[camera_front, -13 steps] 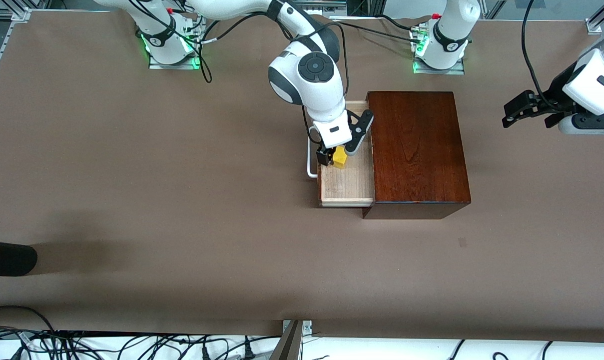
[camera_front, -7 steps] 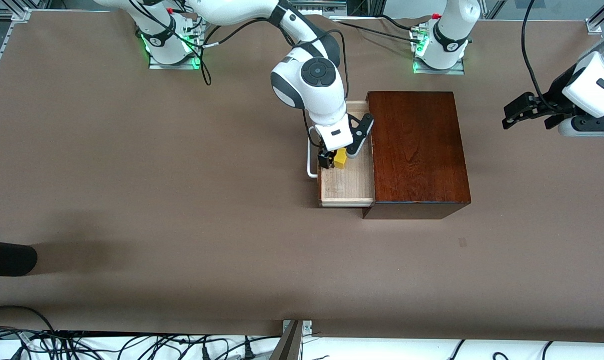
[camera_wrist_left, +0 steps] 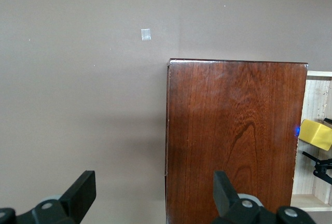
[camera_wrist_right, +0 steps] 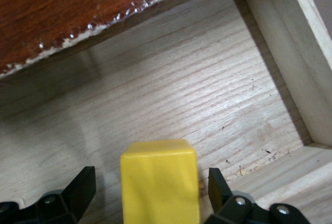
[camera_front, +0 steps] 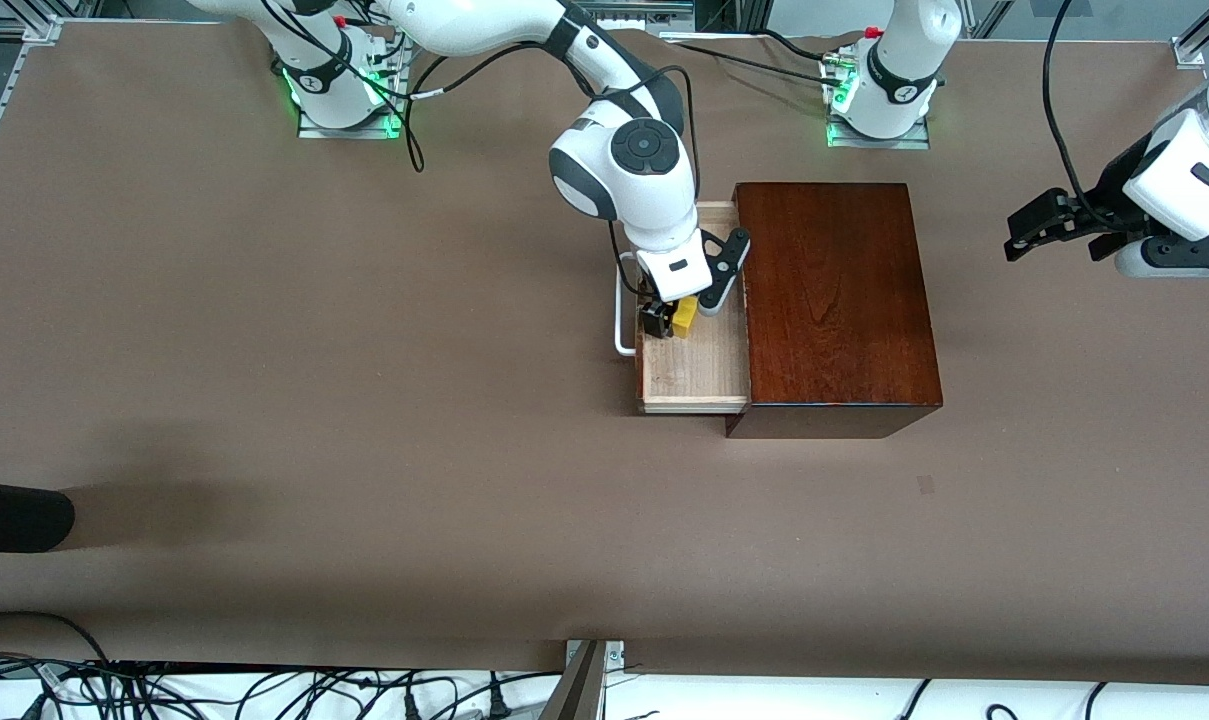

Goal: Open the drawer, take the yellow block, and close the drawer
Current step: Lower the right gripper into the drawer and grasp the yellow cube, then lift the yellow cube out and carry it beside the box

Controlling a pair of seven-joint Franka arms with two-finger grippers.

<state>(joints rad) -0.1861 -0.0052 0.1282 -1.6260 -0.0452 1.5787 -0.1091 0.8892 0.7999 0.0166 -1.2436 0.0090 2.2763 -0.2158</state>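
Front view: drawer (camera_front: 699, 365) stands pulled out of the box (camera_front: 836, 300), toward the right arm's end of the table (camera_front: 264, 350). Its white handle (camera_front: 619, 315) sits on the outer face. The right gripper (camera_front: 676, 318) is down inside the drawer. The block (camera_front: 686, 316) lies between its fingers, on the drawer floor, near the middle of the tray. The left gripper (camera_front: 1039, 225) hangs over bare table near the left arm's end, well apart from the box; this arm waits.

Left wrist view: the left gripper (camera_wrist_left: 153, 193) has its fingers spread wide with nothing between them. Below it lie the table (camera_wrist_left: 83, 105) and the top of the box (camera_wrist_left: 233, 141). The drawer (camera_wrist_left: 315, 99) shows at the edge, with the block (camera_wrist_left: 315, 133) in it.

Right wrist view: the right gripper (camera_wrist_right: 153, 193) has one finger on each side of the block (camera_wrist_right: 160, 182). A gap shows on both sides, so the fingers are open and do not grip it. The block rests on the pale wooden floor of the drawer (camera_wrist_right: 181, 89). The drawer's side wall and the edge of the box (camera_wrist_right: 78, 1) frame the floor.
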